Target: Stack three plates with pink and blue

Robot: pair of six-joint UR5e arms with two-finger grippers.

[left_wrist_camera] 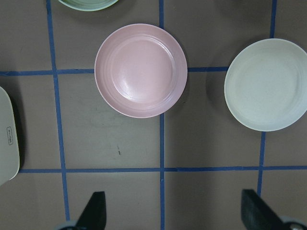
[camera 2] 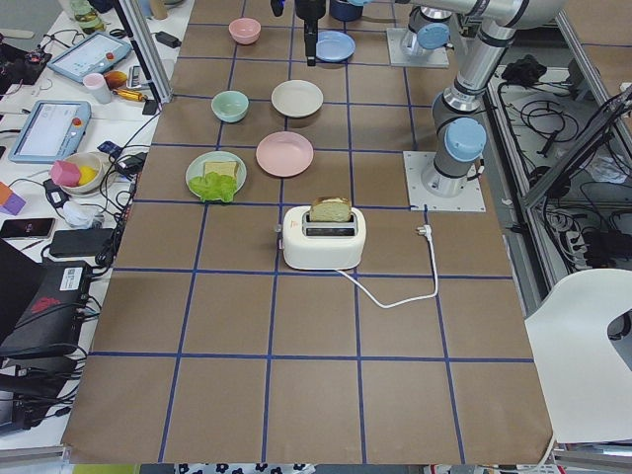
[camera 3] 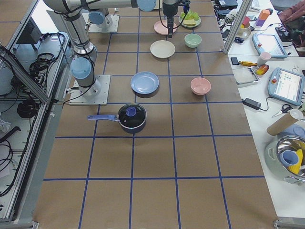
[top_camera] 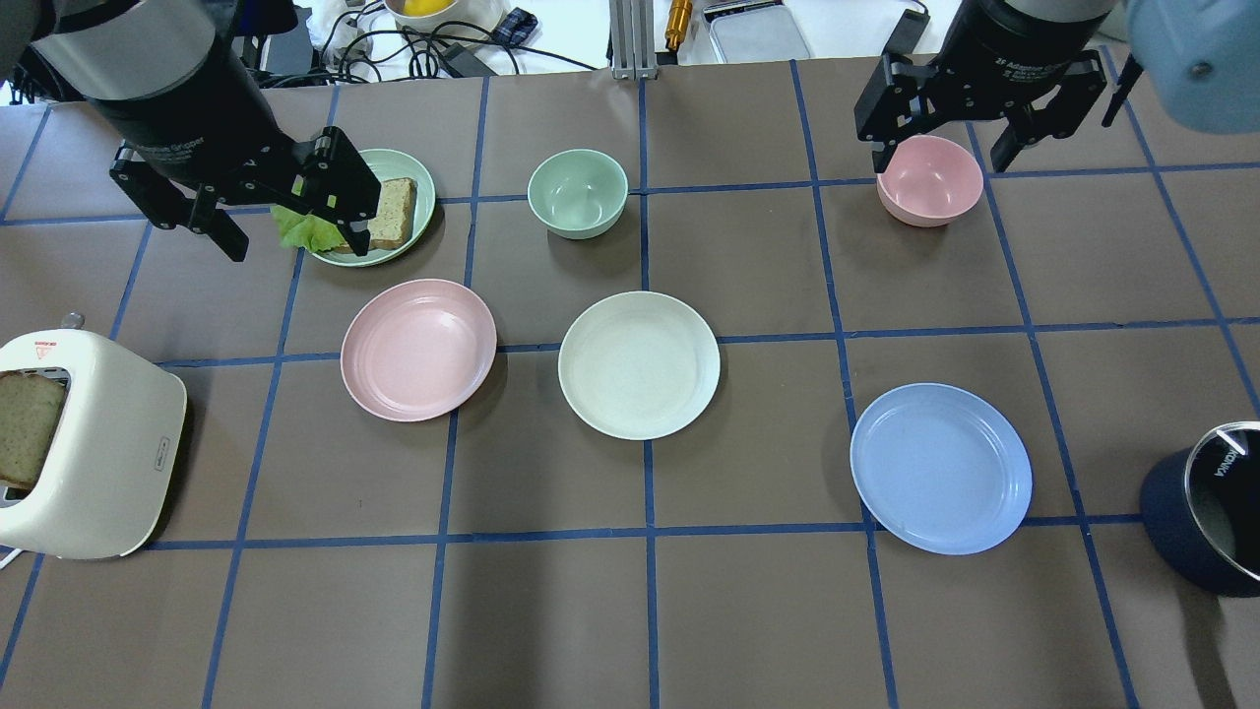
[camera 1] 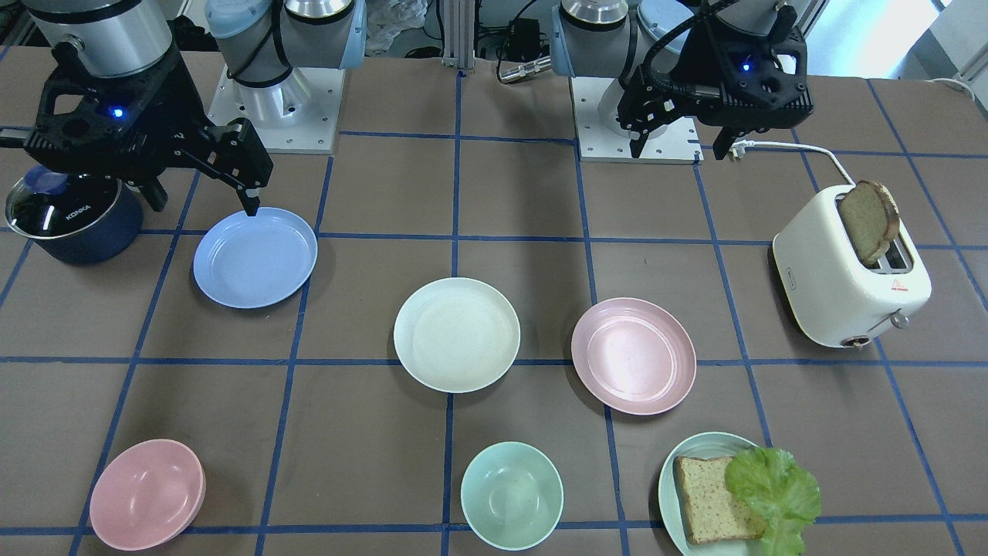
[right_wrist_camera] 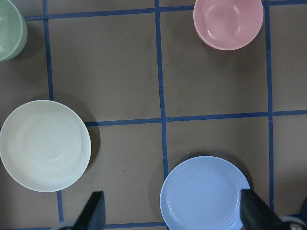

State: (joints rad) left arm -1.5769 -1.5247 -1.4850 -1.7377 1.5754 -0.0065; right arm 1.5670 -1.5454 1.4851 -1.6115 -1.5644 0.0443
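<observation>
Three plates lie apart on the brown table. The cream-white plate (camera 1: pixel 457 334) (top_camera: pixel 639 364) is in the middle. The pale pink plate (camera 1: pixel 634 355) (top_camera: pixel 418 349) (left_wrist_camera: pixel 140 70) is on my left side. The light blue plate (camera 1: pixel 255 257) (top_camera: pixel 940 468) (right_wrist_camera: pixel 205 192) is on my right side. My left gripper (top_camera: pixel 295 241) (left_wrist_camera: pixel 175 211) is open and empty, high above the table near the pink plate. My right gripper (top_camera: pixel 940 158) (right_wrist_camera: pixel 173 208) is open and empty, high above the area between the blue plate and the pink bowl.
A white toaster (camera 1: pixel 849 282) with a bread slice stands at my far left. A dark lidded pot (camera 1: pixel 73 212) stands at my far right. A pink bowl (camera 1: pixel 147 494), a mint bowl (camera 1: pixel 512 494) and a green plate (camera 1: pixel 668 463) with bread and lettuce line the far side.
</observation>
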